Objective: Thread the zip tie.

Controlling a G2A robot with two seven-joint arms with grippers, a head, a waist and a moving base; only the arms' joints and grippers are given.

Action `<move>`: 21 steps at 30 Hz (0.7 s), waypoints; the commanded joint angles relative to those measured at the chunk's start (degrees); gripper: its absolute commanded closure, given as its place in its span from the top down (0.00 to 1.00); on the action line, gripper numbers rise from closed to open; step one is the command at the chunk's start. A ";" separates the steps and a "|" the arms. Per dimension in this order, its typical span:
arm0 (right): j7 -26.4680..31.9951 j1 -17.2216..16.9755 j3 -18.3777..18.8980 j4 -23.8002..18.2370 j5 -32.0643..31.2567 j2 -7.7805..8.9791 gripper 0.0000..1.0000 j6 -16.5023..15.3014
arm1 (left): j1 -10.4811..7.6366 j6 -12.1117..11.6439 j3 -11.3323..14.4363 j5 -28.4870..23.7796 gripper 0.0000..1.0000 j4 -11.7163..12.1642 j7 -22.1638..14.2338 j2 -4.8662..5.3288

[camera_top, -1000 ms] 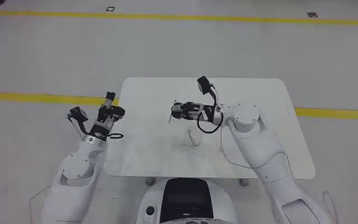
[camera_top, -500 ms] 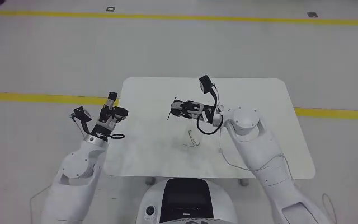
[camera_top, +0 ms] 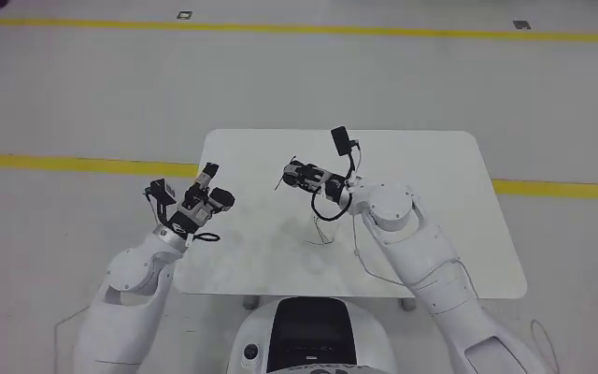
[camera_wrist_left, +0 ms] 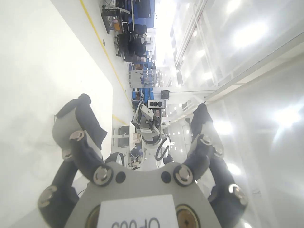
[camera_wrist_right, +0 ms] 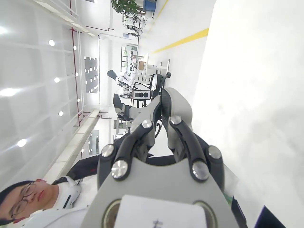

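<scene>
Zip tie (camera_top: 283, 180) is up off the table (camera_top: 420, 159), a thin dark strand at the tip of your right gripper (camera_top: 291, 175), above the table's middle. The right gripper's fingers (camera_wrist_right: 175, 105) are pressed together, and from above the strand looks pinched between them, though it is too fine to make out the head or the tail. Its long axis runs roughly from the far side toward you, on a slight slant, so it lies crosswise to the line joining your two arms. Now look across: your left gripper (camera_top: 217, 183) hangs just inside the table's left edge, pointed toward the right one, its fingers (camera_wrist_left: 78, 117) spread wide with nothing between them. The strand lies to that gripper's right, well apart from it, with bare table between. The right arm has the tie; the left is the free one and has the gap to cross. My read: the threading turns on the left fingers meeting a free end squarely, and with the strand lying sideways to that approach, you will likely need to line up on one end and not the middle.
</scene>
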 commanded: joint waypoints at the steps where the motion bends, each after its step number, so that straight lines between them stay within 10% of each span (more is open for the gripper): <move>1: -0.21 -0.11 0.00 -0.04 0.06 -0.01 0.00 -0.10 | -0.20 0.44 0.64 1.74 1.00 -0.35 -2.44 0.16; 13: -14.40 -0.64 -3.97 -0.10 2.15 -1.69 0.00 1.05 | -6.60 -6.74 8.58 -3.64 1.00 6.72 -6.57 -0.88; 21: -14.85 -0.51 -3.98 0.09 1.55 -1.68 0.00 1.11 | -6.60 -6.74 8.58 -3.64 1.00 6.72 -6.57 -0.88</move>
